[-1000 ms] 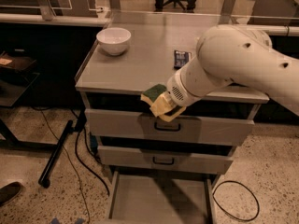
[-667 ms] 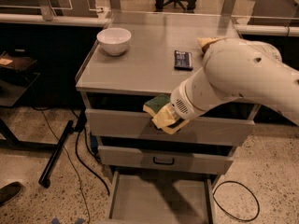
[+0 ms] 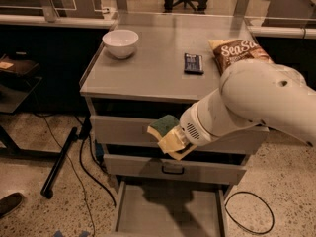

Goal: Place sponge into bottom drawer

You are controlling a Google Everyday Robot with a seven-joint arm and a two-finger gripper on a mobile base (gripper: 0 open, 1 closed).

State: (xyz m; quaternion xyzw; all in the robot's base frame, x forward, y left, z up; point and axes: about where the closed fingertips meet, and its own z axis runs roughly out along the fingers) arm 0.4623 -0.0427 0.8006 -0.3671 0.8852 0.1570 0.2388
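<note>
The sponge (image 3: pixel 163 126), yellow foam with a dark green face, is held in my gripper (image 3: pixel 170 141) in front of the top drawer front, well above the bottom drawer. My pale fingers (image 3: pixel 173 143) are closed on the sponge's lower right side. The white arm (image 3: pixel 252 105) reaches in from the right and hides part of the upper drawer fronts. The bottom drawer (image 3: pixel 168 211) is pulled out below, a grey tray with a flat floor that carries the arm's shadow.
On the cabinet top (image 3: pixel 153 68) stand a white bowl (image 3: pixel 120 42), a dark wrapped bar (image 3: pixel 193 63) and a chip bag (image 3: pixel 237 53). The middle drawer handle (image 3: pixel 173 170) shows below the gripper. Cables (image 3: pixel 249 211) and a black stand leg (image 3: pixel 61 159) lie on the floor.
The gripper with the sponge has moved down and slightly right, from the cabinet's top edge to in front of the top drawer. The chip bag is now partly uncovered.
</note>
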